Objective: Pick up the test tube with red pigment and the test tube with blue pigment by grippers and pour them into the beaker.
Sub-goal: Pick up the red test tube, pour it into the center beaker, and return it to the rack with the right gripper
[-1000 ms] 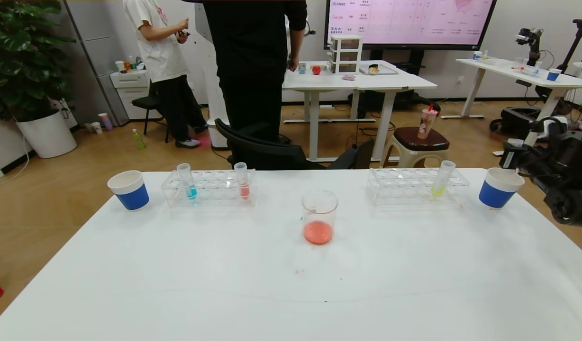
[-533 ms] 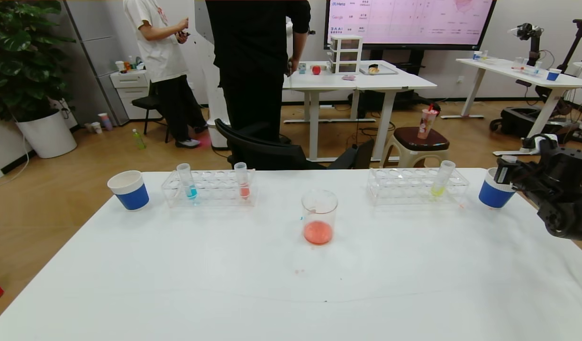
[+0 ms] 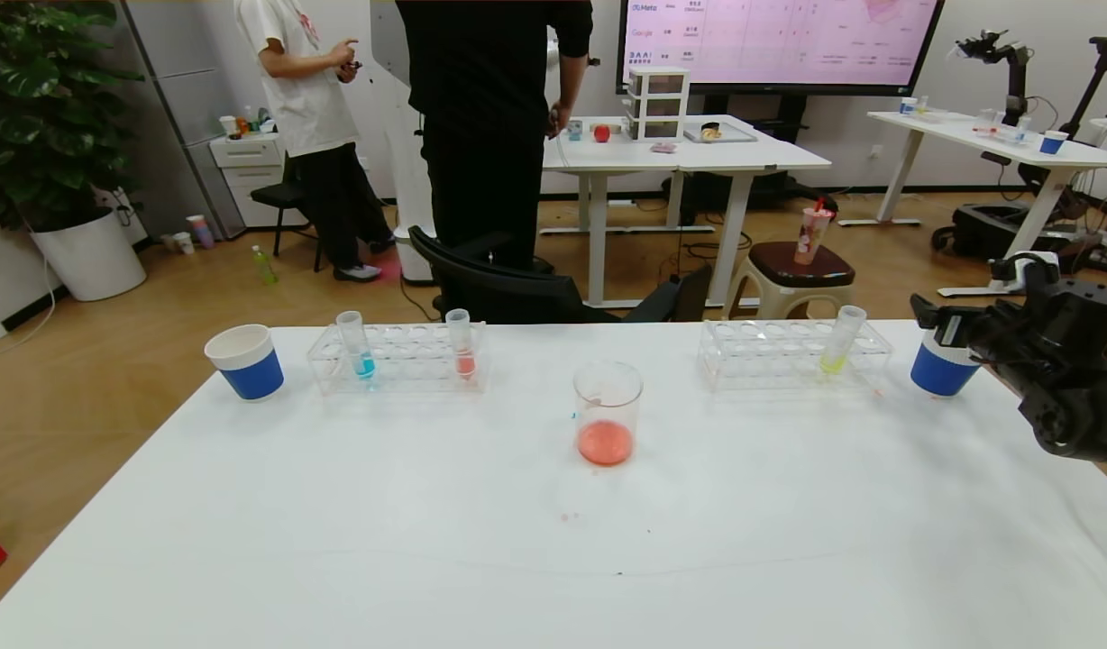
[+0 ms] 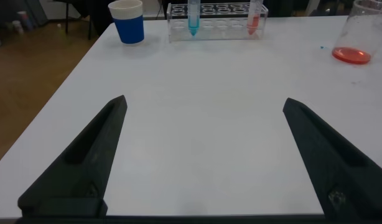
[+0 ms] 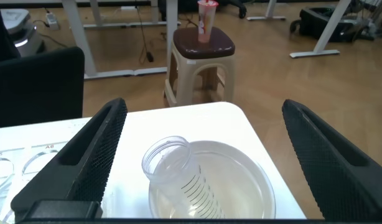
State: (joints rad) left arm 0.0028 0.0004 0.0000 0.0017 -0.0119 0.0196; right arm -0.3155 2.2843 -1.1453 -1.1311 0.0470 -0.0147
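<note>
The blue-pigment test tube [image 3: 356,348] and the red-pigment test tube [image 3: 462,346] stand upright in a clear rack [image 3: 398,371] at the table's far left. Both show in the left wrist view, blue [image 4: 193,16] and red [image 4: 254,16]. The clear beaker [image 3: 607,414] stands mid-table with red liquid in its bottom. My right gripper [image 3: 943,326] is open over the right blue cup [image 3: 937,371]; in the right wrist view [image 5: 203,106] an empty clear tube [image 5: 178,180] leans in that cup. My left gripper [image 4: 204,101] is open and empty low over the table's near left, out of the head view.
A second clear rack [image 3: 795,356] holds a yellow-liquid tube [image 3: 839,342] at the far right. Another blue cup [image 3: 245,362] stands left of the left rack. Two people stand beyond the table, behind a black chair [image 3: 508,288].
My right arm has moved in from the right edge toward the right blue cup, so its gripper now hangs over the cup. The empty tube has gone from my right gripper into that cup; the racked tubes, beaker and racks have not moved.
</note>
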